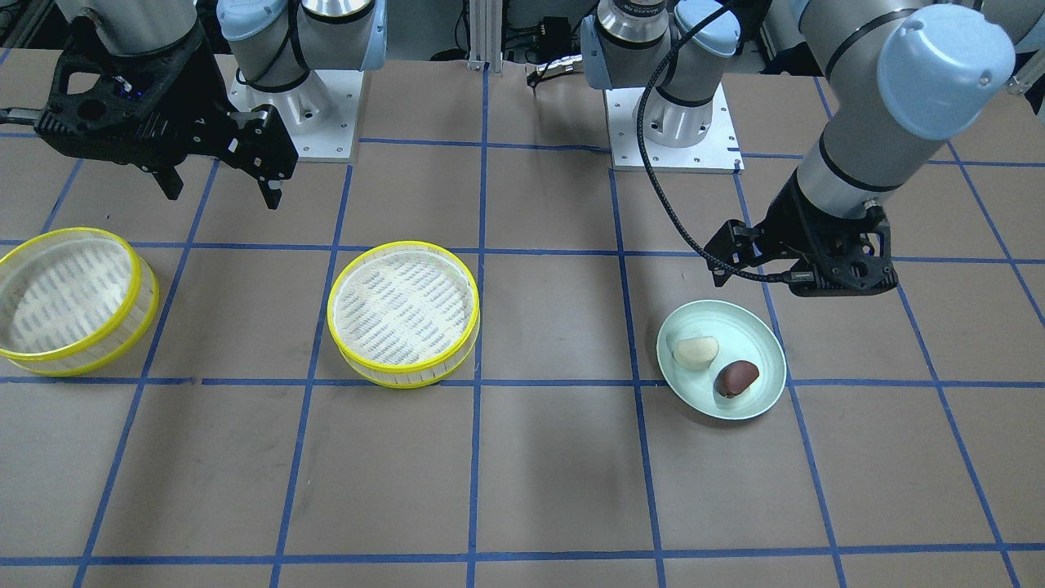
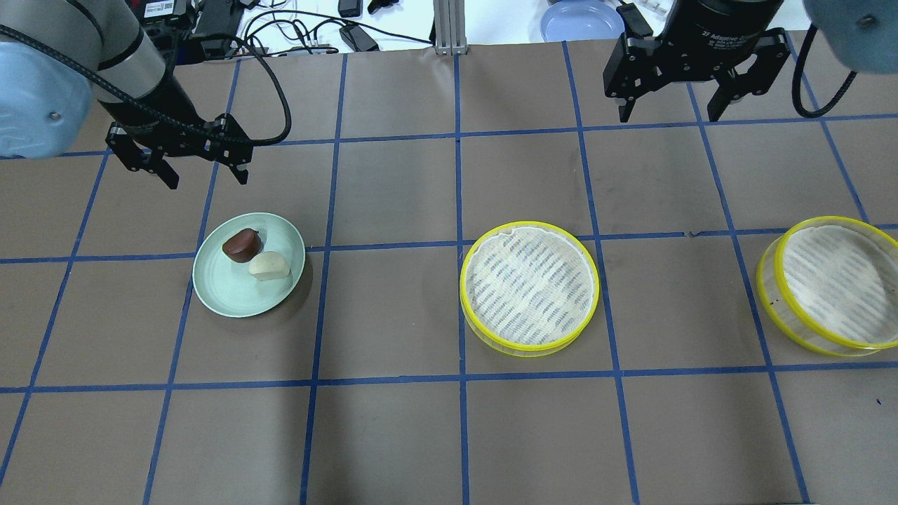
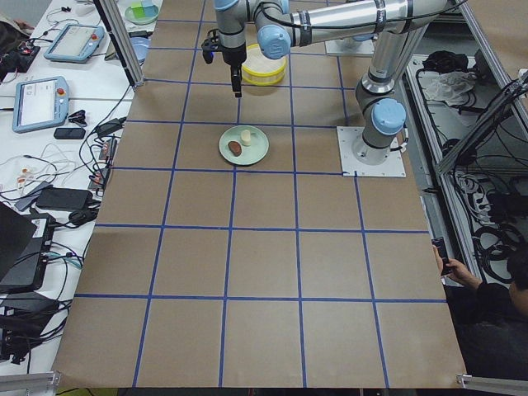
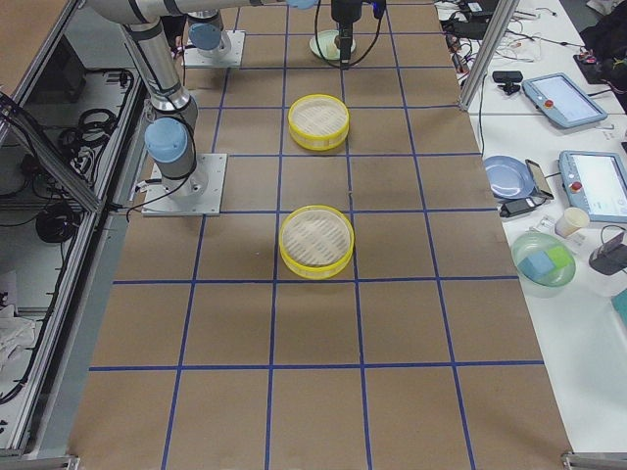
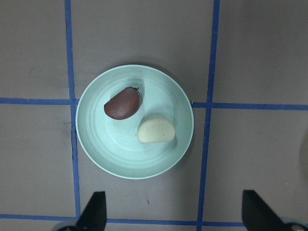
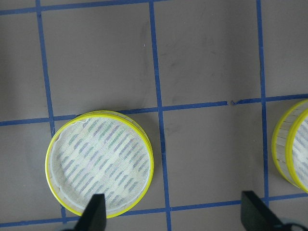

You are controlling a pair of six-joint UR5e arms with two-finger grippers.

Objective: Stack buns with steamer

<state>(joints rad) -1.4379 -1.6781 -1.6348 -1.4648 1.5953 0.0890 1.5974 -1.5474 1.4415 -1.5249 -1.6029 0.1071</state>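
A cream-white bun (image 2: pixel 269 266) and a dark reddish-brown bun (image 2: pixel 242 245) lie side by side on a pale green plate (image 2: pixel 231 298) at the table's left. My left gripper (image 2: pixel 207 181) hangs open and empty above the table just beyond the plate; its wrist view shows both buns (image 5: pixel 155 129) (image 5: pixel 122 103) on the plate. A yellow-rimmed steamer tray (image 2: pixel 530 286) sits mid-table and a second one (image 2: pixel 831 284) at the far right. My right gripper (image 2: pixel 670 116) is open and empty, high above the table, between the two trays.
A blue plate (image 2: pixel 581 19), cables and devices lie beyond the table's back edge. The two arm bases (image 1: pixel 298 106) (image 1: pixel 669 114) stand at the robot's side. Blue tape lines grid the brown tabletop.
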